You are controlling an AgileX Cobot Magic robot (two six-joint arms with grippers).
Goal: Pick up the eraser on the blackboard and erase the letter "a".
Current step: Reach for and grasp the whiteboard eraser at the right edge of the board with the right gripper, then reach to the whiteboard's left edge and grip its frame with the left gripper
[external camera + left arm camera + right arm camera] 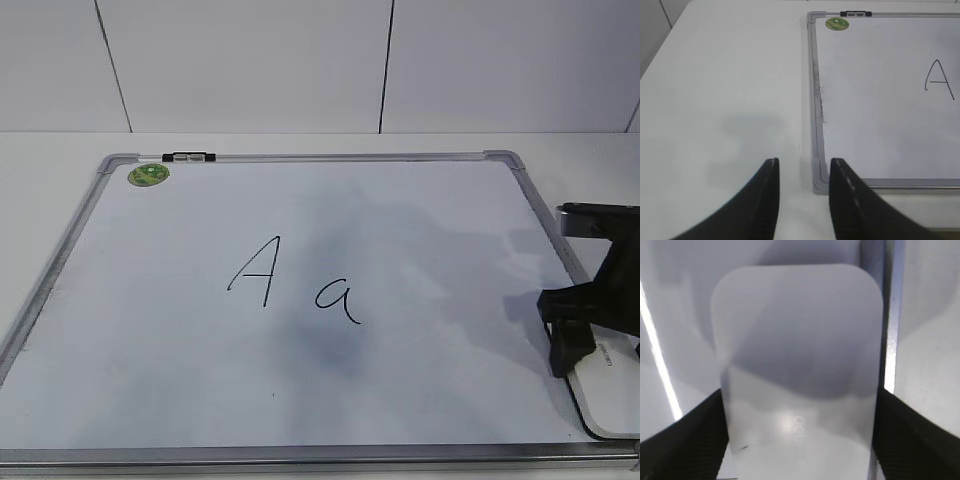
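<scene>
The blackboard (130,330) is a white board in a silver frame, lying flat on the table. The small handwritten letter "a" (338,297) is near its middle, to the right of a capital "A" (255,272). The white eraser (615,392) lies at the board's near right corner. My right gripper (572,345) is down on the eraser; in the right wrist view its open fingers (800,395) straddle the long sides of the eraser (800,340). My left gripper (801,167) is open and empty over the bare table, just off the board's near left corner (816,175).
A round green sticker (148,175) and a small black-and-white clip (188,157) sit at the board's far left corner. White table (715,100) lies left of the board. A tiled wall (300,60) stands behind.
</scene>
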